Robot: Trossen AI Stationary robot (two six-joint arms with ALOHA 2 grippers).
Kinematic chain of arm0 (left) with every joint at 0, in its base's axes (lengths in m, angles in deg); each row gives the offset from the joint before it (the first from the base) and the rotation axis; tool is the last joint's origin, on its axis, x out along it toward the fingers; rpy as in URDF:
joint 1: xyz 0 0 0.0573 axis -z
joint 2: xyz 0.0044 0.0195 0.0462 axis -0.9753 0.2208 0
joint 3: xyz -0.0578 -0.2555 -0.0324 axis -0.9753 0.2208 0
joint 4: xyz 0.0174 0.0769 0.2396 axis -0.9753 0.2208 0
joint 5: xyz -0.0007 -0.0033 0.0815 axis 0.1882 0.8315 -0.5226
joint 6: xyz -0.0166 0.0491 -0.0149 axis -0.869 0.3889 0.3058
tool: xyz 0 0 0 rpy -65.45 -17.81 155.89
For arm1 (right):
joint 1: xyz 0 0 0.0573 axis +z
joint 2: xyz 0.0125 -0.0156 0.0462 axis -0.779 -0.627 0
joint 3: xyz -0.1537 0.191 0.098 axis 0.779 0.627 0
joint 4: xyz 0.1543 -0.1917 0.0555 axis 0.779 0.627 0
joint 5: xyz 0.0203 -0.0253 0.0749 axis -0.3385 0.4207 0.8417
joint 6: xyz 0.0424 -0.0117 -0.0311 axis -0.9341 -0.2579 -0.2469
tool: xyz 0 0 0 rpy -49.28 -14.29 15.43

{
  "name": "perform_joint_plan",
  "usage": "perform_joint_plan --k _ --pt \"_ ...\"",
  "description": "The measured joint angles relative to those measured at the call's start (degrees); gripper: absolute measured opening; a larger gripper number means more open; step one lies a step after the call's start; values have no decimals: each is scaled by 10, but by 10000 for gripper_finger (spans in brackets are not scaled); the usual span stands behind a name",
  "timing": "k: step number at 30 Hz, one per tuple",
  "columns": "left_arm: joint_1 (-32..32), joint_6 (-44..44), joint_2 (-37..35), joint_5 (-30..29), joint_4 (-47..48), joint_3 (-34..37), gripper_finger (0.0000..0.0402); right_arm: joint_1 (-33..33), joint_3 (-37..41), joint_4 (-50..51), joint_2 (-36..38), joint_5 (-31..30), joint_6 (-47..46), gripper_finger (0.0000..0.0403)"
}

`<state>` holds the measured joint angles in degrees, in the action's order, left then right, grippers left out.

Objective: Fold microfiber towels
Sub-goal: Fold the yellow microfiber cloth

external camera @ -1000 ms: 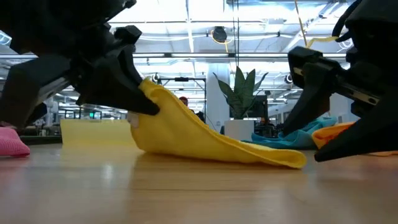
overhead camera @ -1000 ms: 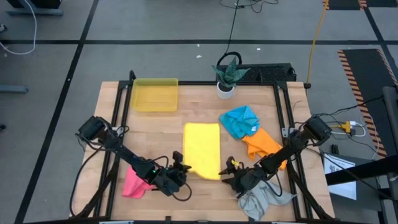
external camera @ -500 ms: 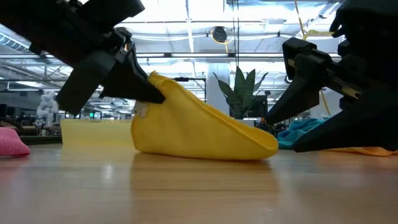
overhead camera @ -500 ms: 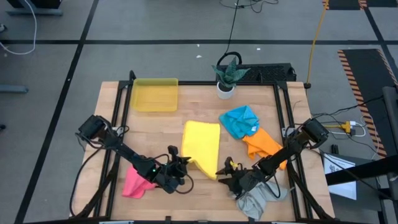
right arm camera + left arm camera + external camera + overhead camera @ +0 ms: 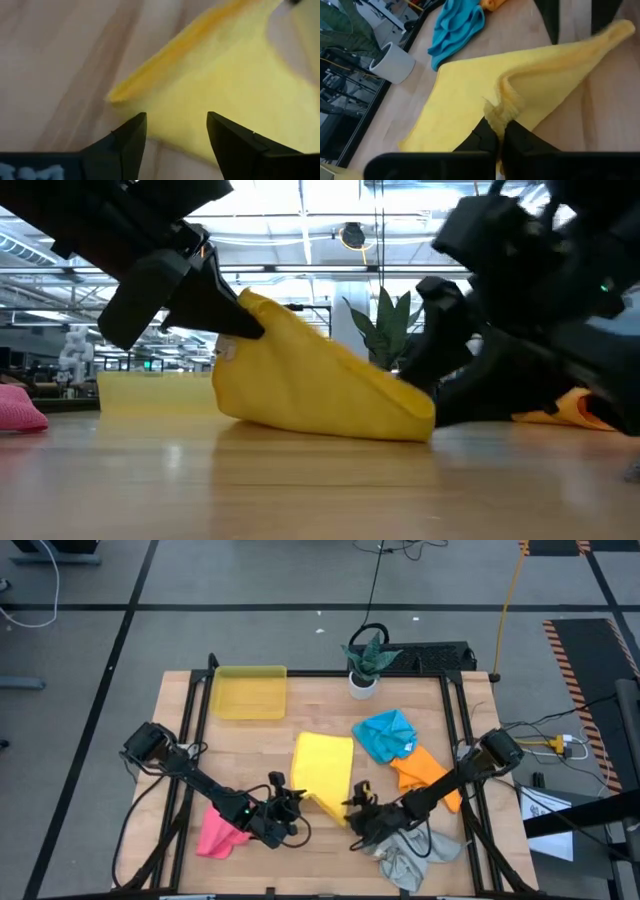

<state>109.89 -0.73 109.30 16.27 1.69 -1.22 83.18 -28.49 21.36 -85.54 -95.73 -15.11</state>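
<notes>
Your left claw [image 5: 496, 134] pinches a lifted corner of the yellow towel [image 5: 322, 773] mid-desk; your right claw [image 5: 175, 131], spread wide, points at its other near corner. The fold looks barely begun; pink [image 5: 216, 836], blue [image 5: 387, 734], orange [image 5: 420, 772] and grey [image 5: 412, 857] towels lie unfolded around them.

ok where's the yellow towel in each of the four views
High view: yellow towel at table centre, near corner lifted between both grippers.
Low view: centre-left, tented up from the tabletop, its peak in the left gripper.
Left wrist view: fills the middle, edge pinched in the shut fingers.
Right wrist view: upper right, just beyond the open right gripper.
Shared landmark: the potted plant, seen in the high, low and left wrist views.
</notes>
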Motion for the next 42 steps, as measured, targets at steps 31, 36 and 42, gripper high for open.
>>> perform_joint_plan --k 31,36,42 --pt "-7 -28 0 2 30 0 10 48 1 -156 -59 -53 -72 213" --pt "-7 -39 0 2 33 0 23 36 1 -201 -70 -61 -70 168" --pt "-5 -41 0 2 33 0 6 30 1 -203 -70 -94 -88 75"
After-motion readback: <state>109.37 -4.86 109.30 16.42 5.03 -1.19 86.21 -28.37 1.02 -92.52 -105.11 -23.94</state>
